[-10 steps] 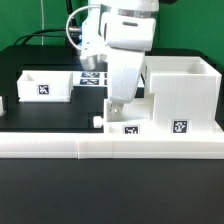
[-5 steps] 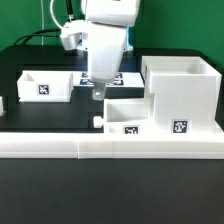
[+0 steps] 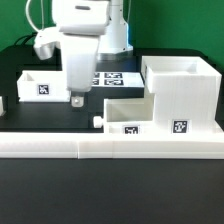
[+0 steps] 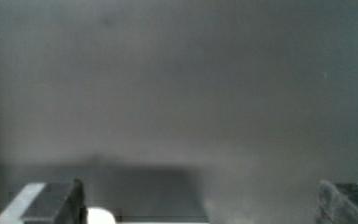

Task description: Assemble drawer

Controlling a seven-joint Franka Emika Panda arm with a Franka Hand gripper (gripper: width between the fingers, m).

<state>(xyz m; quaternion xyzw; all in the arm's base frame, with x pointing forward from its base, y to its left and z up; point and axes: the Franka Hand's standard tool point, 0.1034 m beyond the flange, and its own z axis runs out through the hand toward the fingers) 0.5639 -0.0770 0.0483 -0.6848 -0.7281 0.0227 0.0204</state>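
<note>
The pincer (image 3: 75, 100) hangs down from the white arm, low over the black table (image 3: 60, 118). In the wrist view its two fingers (image 4: 55, 200) are far apart, and there is nothing between them but dark table. A small pale round spot shows next to one finger, but it is too blurry to tell what it is.

The drawer is in three pieces. The first tray (image 3: 40, 86) is the piece nearest the pincer. It sits on the table just to the exterior view's left of the pincer, and it has a black-and-white tag on its front. The arm hides the end of this tray, so it is not clear if the pincer touches it.

The second tray (image 3: 126, 112) is on the exterior view's right of the pincer, a little apart from it. It has a small knob (image 3: 98, 122) that sticks out toward the pincer's side, and a tag on its front. This tray sits right against the big box (image 3: 182, 92), which is the tallest piece. The big box is open on top and is well apart from the pincer.

The marker board (image 3: 112, 78) lies flat behind the pincer. A long low white wall (image 3: 110, 146) runs along the front of the table.
</note>
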